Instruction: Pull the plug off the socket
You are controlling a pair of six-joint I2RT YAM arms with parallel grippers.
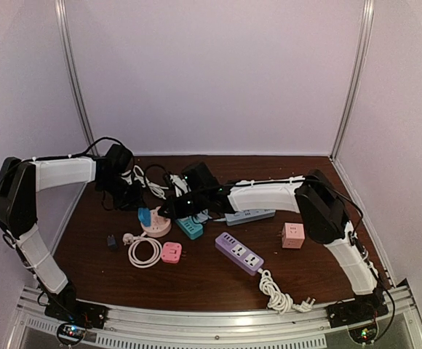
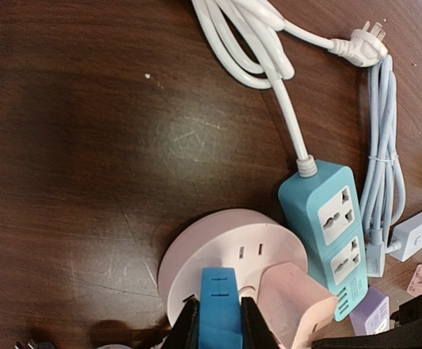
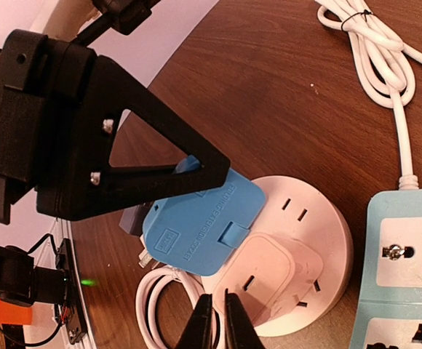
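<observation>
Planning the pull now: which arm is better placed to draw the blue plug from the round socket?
Left. The left gripper clamps the blue plug; the right gripper is shut at the pink adapter.

Wooden table (image 1: pixel 196 285), round pink socket (image 1: pixel 159 227), power strips (image 1: pixel 239 253)

Tight around the blue plug (image 2: pixel 218 302) — a pink adapter (image 2: pixel 295 302) crowds just beside it, a teal strip (image 2: pixel 320 218) near behind that; bare table (image 2: pixel 73 160) opposite.
</observation>
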